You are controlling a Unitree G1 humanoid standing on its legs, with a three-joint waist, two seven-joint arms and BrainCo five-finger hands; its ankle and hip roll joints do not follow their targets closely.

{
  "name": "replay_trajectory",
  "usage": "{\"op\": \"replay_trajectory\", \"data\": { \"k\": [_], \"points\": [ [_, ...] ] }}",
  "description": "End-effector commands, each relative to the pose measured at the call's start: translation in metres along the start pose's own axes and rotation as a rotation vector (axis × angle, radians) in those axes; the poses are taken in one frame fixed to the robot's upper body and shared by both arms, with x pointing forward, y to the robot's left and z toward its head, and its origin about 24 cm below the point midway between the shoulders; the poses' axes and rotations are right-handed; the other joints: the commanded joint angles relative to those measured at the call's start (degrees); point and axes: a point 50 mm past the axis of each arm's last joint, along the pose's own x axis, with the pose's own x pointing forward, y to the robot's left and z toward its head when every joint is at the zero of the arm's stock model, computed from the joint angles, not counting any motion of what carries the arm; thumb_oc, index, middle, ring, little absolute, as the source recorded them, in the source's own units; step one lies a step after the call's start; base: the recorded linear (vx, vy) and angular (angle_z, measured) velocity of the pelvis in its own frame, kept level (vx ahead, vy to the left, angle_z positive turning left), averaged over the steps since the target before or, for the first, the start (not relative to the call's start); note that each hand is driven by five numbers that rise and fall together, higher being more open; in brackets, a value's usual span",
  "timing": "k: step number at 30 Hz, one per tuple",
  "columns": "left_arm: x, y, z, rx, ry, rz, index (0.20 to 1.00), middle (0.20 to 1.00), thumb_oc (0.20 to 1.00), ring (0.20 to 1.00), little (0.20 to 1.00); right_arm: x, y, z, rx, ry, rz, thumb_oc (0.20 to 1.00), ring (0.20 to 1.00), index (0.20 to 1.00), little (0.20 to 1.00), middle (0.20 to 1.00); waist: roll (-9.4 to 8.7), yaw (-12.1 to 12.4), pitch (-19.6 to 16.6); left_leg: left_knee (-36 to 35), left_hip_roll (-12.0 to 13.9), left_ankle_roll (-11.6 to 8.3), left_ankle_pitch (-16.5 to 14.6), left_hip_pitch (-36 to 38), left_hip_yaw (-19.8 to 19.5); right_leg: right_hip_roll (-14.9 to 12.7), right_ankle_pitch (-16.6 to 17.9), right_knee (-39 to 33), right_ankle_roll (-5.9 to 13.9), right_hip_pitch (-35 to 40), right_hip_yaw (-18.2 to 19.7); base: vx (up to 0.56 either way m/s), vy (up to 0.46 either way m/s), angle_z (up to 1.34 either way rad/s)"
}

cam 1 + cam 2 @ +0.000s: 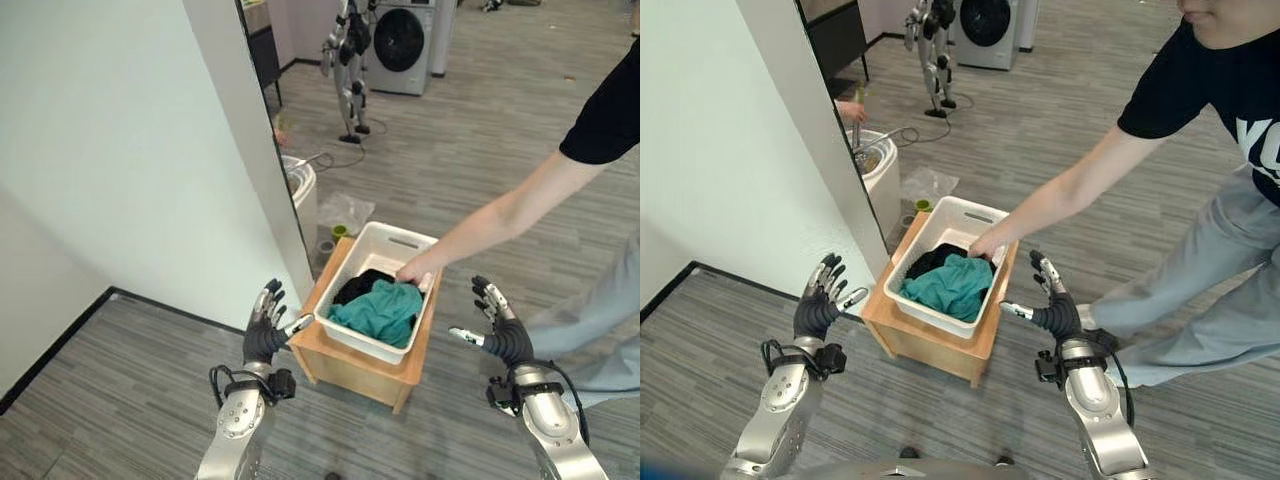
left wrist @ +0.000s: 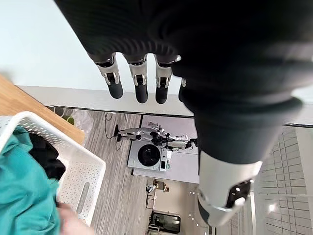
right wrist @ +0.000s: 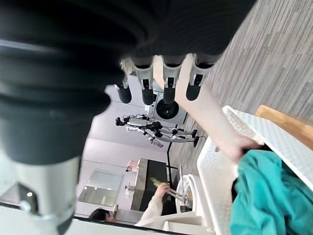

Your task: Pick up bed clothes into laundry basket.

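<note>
Two hands flank the white perforated plastic laundry basket [image 1: 352, 258], which sits on a low wooden stand [image 1: 352, 368]. Your left hand [image 1: 265, 330] hovers just beside the basket's near left corner, fingers straight and spread, holding nothing. Your right hand [image 1: 1052, 305] hangs near the stand's right side, equally open and empty. The clothes are already inside the basket: a crumpled teal cloth [image 1: 381, 309] on top of a black garment [image 1: 357, 285]. A person's hand [image 1: 415, 272] rests on the teal cloth at the basket's far right edge, so keep clear of it. Expect the cloth to be light, limp and easily snagged; it will drape and slide rather than hold shape. If you must take it, pinch a raised fold near its middle, not a trailing edge.
</note>
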Motion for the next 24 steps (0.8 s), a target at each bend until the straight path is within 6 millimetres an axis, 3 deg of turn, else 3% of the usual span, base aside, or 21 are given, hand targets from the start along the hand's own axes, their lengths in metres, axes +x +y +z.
{"op": "replay_trajectory", "data": {
  "k": [1, 12, 18, 20, 22, 23, 24],
  "points": [
    [0.009, 0.006, 0.023, 0.047, -0.118, -0.018, 1.000, 1.000, 1.000, 1.000, 1.000, 0.009, -0.003, 0.016, -0.005, -0.099, -0.021, 1.000, 1.000, 1.000, 1.000, 1.000, -2.57, -0.34, -0.60, 0.44, 5.12, -3.90, -1.88, 4.37, 2.39, -7.18, 2.87, 1.50, 5.92, 0.70, 0.48, 0.02, 0.032, 0.00],
    [0.008, 0.006, 0.024, 0.002, -0.120, -0.001, 1.000, 1.000, 1.000, 1.000, 1.000, 0.015, 0.007, 0.021, 0.041, -0.126, -0.010, 1.000, 1.000, 1.000, 1.000, 1.000, -2.75, -0.02, 0.12, 0.44, 4.66, -3.56, -1.87, 3.79, 2.18, -7.69, 3.17, 2.25, 6.11, 0.28, 0.09, 0.00, 0.010, 0.01],
    [0.002, 0.013, 0.018, -0.029, -0.086, 0.040, 1.000, 1.000, 1.000, 1.000, 1.000, 0.019, 0.011, 0.024, 0.065, -0.139, -0.001, 1.000, 1.000, 1.000, 1.000, 1.000, -3.03, 0.48, 1.26, 0.44, 4.84, -3.44, -1.16, 1.92, -0.10, -7.24, 1.00, 7.47, 5.28, -1.90, -0.46, -0.04, 0.001, 0.17],
    [0.003, 0.017, 0.018, -0.034, -0.087, 0.087, 1.000, 1.000, 1.000, 1.000, 1.000, 0.027, 0.012, 0.032, 0.083, -0.175, -0.026, 1.000, 1.000, 1.000, 1.000, 1.000, -2.83, -0.61, 3.24, 0.44, 5.30, -3.31, -0.22, -0.26, -2.70, -3.96, -1.43, 13.34, 4.60, -6.48, 7.71, -0.15, -0.003, 0.37],
    [0.005, 0.017, 0.016, -0.043, -0.080, 0.102, 1.000, 1.000, 1.000, 1.000, 1.000, 0.031, 0.011, 0.036, 0.077, -0.199, -0.043, 1.000, 1.000, 1.000, 1.000, 1.000, -2.30, -2.24, 3.97, 0.44, 5.40, -3.04, 0.94, -2.70, -5.74, 1.09, -5.31, 16.51, 3.82, -8.74, 19.73, -0.10, 0.008, 0.56],
    [0.005, 0.017, 0.016, -0.044, -0.081, 0.102, 1.000, 1.000, 1.000, 1.000, 1.000, 0.032, 0.011, 0.036, 0.076, -0.200, -0.043, 1.000, 1.000, 1.000, 1.000, 1.000, -2.21, -2.18, 3.86, 0.44, 5.53, -3.08, 1.07, -2.93, -5.69, 1.23, -5.12, 16.46, 3.75, -8.99, 19.79, -0.05, -0.005, 0.75],
    [0.006, 0.015, 0.015, -0.049, -0.081, 0.097, 1.000, 1.000, 1.000, 1.000, 1.000, 0.031, 0.009, 0.036, 0.086, -0.197, -0.058, 1.000, 1.000, 1.000, 1.000, 1.000, -2.24, -3.24, 3.89, 0.44, 5.26, -2.96, 1.37, -3.72, -7.25, 3.53, -7.18, 16.33, 2.78, -8.57, 25.47, -0.08, -0.086, 1.47]
  ]
}}
